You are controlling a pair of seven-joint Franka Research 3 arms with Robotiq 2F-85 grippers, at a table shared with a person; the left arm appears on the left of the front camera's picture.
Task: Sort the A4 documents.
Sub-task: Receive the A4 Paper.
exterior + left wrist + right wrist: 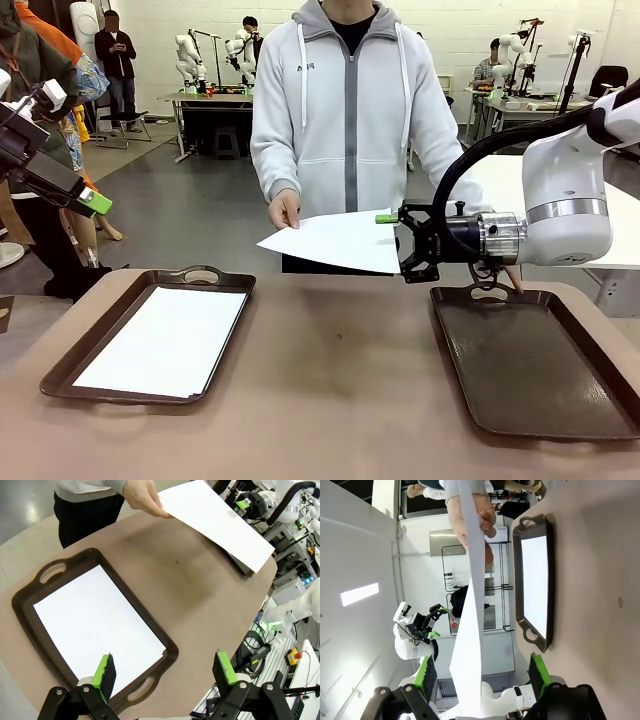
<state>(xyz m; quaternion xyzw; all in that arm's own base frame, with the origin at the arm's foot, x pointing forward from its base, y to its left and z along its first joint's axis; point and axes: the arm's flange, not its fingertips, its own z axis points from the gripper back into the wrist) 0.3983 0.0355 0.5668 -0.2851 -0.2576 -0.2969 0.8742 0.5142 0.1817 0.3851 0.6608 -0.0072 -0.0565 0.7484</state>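
Observation:
A person's hand [285, 210] holds one white A4 document [340, 240] out over the table's far edge. My right gripper [402, 243] reaches in from the right, its open jaws straddling that sheet's right edge. In the right wrist view the sheet [470, 630] runs edge-on between the green pads [427, 677] with a gap on each side. Another A4 document [165, 340] lies flat in the left brown tray [60, 375]. High at the left hangs my left gripper [95, 203], open and holding nothing [165, 670], looking down on that tray [170, 650] and its sheet [95, 625].
A second brown handled tray [530, 370] lies at the right, under my right arm, with nothing in it. The person stands at the far side of the brown table [330, 400]. Bare tabletop lies between the two trays.

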